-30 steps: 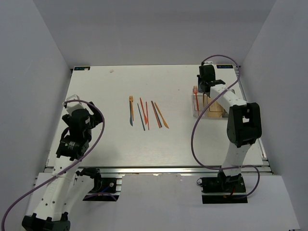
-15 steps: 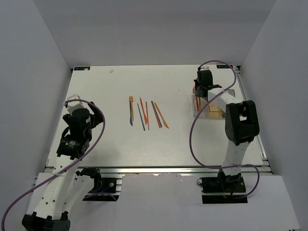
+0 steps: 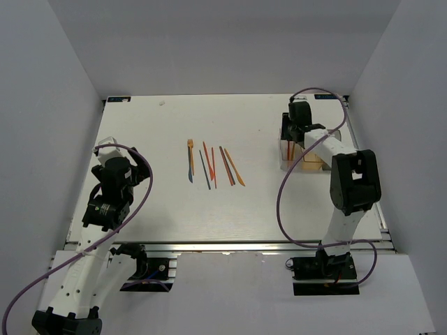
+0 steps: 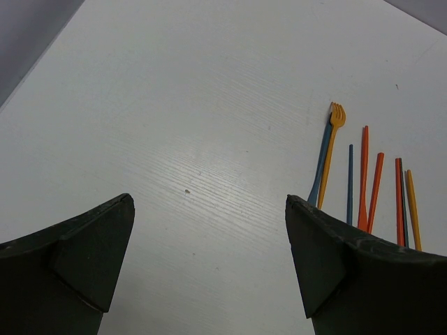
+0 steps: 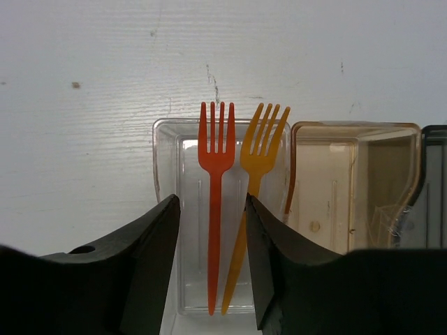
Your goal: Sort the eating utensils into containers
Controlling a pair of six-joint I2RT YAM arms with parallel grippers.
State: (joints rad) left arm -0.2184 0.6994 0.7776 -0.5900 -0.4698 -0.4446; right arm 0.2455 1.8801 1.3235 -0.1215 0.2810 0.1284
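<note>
Forks (image 5: pixel 215 160), one red and one orange, lean in the clear bin (image 5: pixel 166 160).

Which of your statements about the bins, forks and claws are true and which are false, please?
The clear bin holds a red fork and an orange fork. True.
The amber bin holds a knife. False: no utensil shows in it.
The left claw grips a fork. False: it is open, holding nothing.
A loose orange fork lies on the table beside a blue knife. True.
The right claw is shut on the red fork. False: its jaws stand apart, clear of it.
</note>
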